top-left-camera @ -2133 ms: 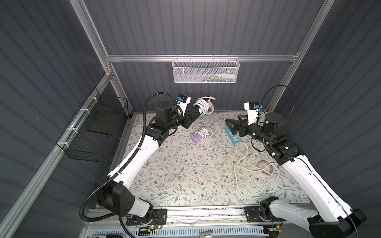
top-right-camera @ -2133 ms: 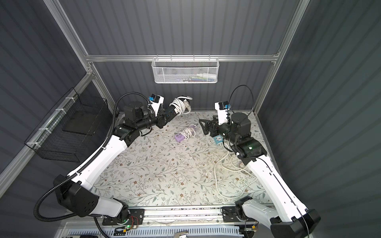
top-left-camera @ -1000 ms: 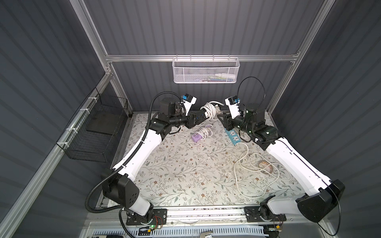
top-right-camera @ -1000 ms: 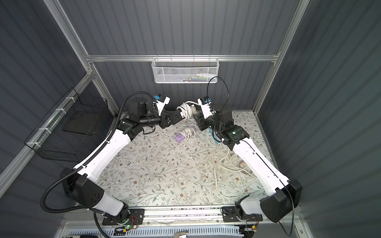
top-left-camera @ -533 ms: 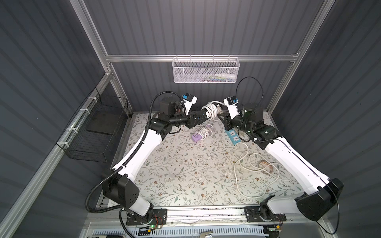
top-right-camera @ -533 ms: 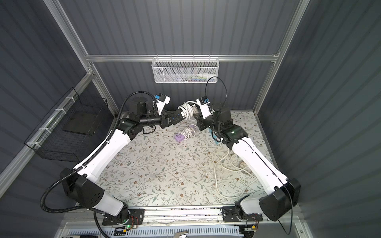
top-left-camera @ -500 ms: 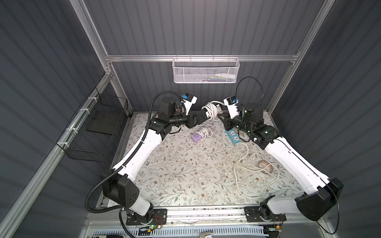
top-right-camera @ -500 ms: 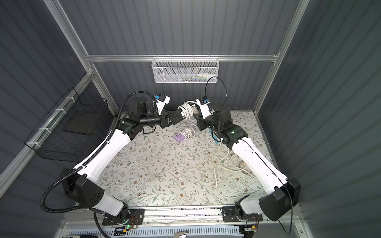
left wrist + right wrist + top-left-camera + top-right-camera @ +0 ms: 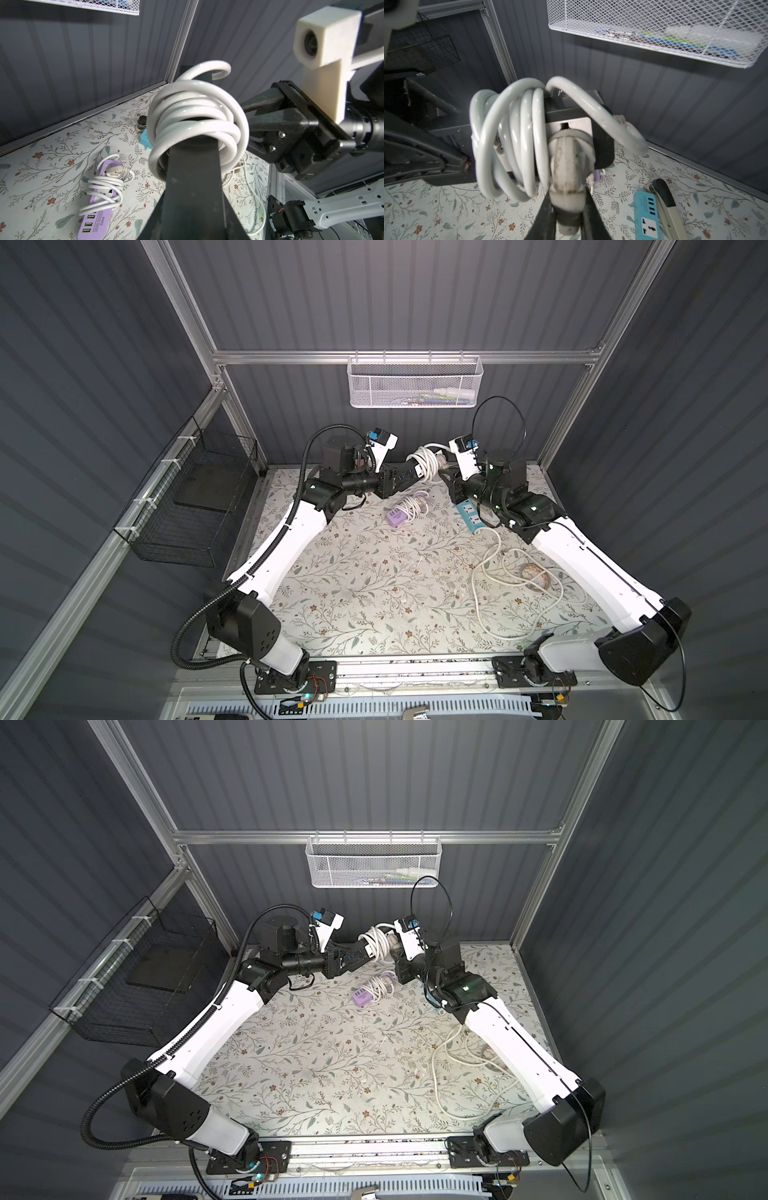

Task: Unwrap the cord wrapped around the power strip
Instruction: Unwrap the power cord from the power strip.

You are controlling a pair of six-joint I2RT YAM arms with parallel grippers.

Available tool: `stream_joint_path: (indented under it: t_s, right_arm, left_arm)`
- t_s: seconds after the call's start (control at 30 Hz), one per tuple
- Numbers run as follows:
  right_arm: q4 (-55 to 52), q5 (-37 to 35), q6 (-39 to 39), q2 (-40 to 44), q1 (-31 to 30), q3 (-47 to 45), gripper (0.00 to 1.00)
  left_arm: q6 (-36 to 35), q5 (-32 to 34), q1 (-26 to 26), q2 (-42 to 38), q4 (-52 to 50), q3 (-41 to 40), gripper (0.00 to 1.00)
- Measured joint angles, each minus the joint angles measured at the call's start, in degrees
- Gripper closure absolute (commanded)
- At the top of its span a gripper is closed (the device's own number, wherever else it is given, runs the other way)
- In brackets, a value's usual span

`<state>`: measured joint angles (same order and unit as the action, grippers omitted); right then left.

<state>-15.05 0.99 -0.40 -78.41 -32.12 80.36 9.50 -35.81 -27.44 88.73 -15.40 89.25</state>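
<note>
A black power strip hangs in the air at the back middle, with a thick white cord coiled several times around it. My left gripper is shut on the strip's near end; in the left wrist view the strip hides the jaws and the cord rings it. My right gripper meets the strip from the opposite side. In the right wrist view it is shut on the cord's grubby white plug, which sits against the strip's end.
On the floral mat lie a purple power strip with its own cord wrapped round it, a blue power strip trailing a loose white cord, and a stapler. A white mesh basket hangs on the back wall, a black wire basket on the left wall.
My right arm moved across to the held black strip, and its jaws closed on the plug. My left arm brought the strip toward the middle.
</note>
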Motion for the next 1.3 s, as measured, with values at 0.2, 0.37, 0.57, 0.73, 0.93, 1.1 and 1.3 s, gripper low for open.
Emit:
stream_joint_path:
  t_s: [0.2, 0.37, 0.57, 0.73, 0.93, 1.1, 1.3]
  right_arm:
    - [0.04, -4.02, 0.13, 0.0, -1.55, 0.0, 1.0]
    - [-0.24, 1.07, 0.63, 0.66, 1.66, -0.24, 1.0]
    - [-0.59, 13.18, 1.51, 3.08, 8.28, -1.49, 1.0]
    - [-0.87, 15.13, 1.42, 3.15, 9.03, -1.79, 1.0]
    - [-0.7, 6.32, 0.85, 3.13, 3.87, -2.19, 1.0]
    - [0.07, -1.81, 0.42, 2.05, -0.98, -2.16, 1.0]
    - [1.18, -3.89, 0.48, 1.07, -1.81, -2.1, 1.0]
  left_arm:
    - [0.17, 0.46, 0.0, -0.48, 1.05, -0.87, 1.0]
    - [0.15, 1.75, -0.35, -0.48, 1.68, -0.87, 1.0]
    - [0.11, 2.36, -2.01, -0.48, 3.13, -0.87, 1.0]
    - [-0.26, 2.6, -2.14, -0.48, 2.95, -0.87, 1.0]
    - [-0.26, 3.32, -2.1, -0.68, 2.27, -1.14, 1.0]
    - [0.02, 4.85, -1.57, -3.13, 2.99, -4.33, 1.0]
    - [-0.02, 6.12, -1.33, -3.5, 2.93, -4.74, 1.0]
